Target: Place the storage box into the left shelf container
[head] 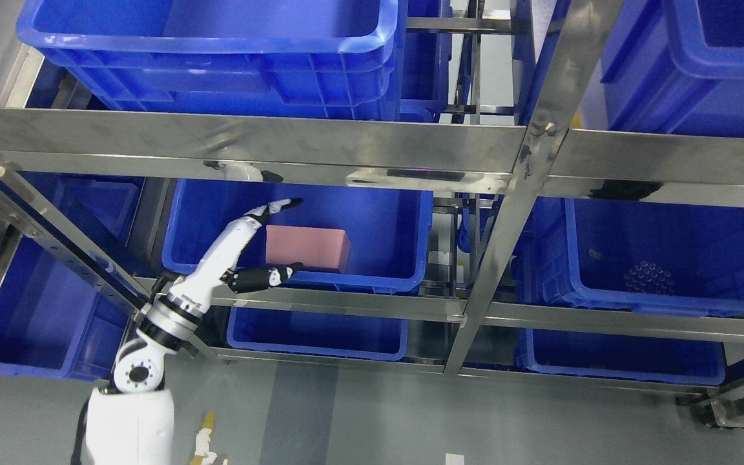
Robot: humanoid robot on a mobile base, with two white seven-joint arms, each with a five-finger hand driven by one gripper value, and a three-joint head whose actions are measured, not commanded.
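A pink storage box lies inside the blue container on the left half of the middle shelf. My left hand reaches into that container from the lower left, with fingers spread wide: the upper fingers sit above the box's left end and the thumb sits below it. The fingers stand slightly apart from the box, and I see no grip on it. My right arm is out of the picture.
Steel shelf rails cross the view, with a slanted upright in the middle. More blue bins stand above, below, at the far left and at the right. Grey floor lies beneath.
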